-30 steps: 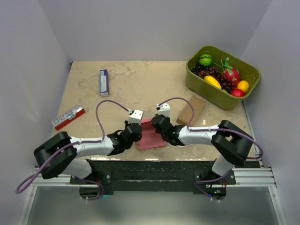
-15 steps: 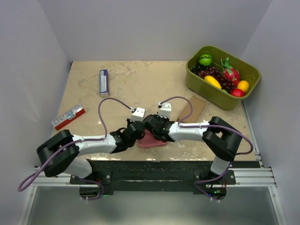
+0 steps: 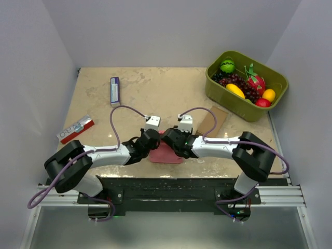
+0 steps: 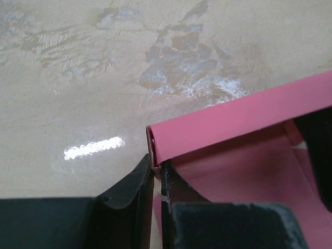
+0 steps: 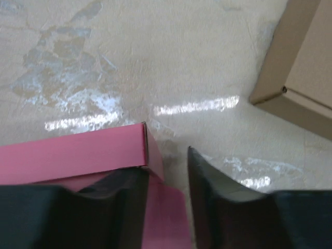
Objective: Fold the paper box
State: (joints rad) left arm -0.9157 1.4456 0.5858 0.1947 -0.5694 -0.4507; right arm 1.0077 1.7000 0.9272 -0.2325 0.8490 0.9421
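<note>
The paper box (image 3: 167, 152) lies on the near middle of the surface (image 3: 155, 93), between the two arms. It is pink card, partly folded, with one long wall raised along its far side. The left gripper (image 4: 156, 168) is pressed together on the left end of that wall, pinching the thin card where its edge curls over. The right gripper (image 5: 167, 168) is at the wall's right corner with its fingers spread: one finger (image 5: 207, 179) stands clear to the right of the corner, the other sits low against the pink card, and nothing is clamped between them.

Just right of the paper box and a little farther back lies a flat brown cardboard box (image 3: 212, 122), apart from it. A green tub (image 3: 241, 106) of fruit (image 3: 244, 85) sits at the far right corner. On the left side, well apart from the paper box, a red-and-white packet (image 3: 75, 129) lies near the wall — farther back is a blue-and-white packet (image 3: 115, 91).
</note>
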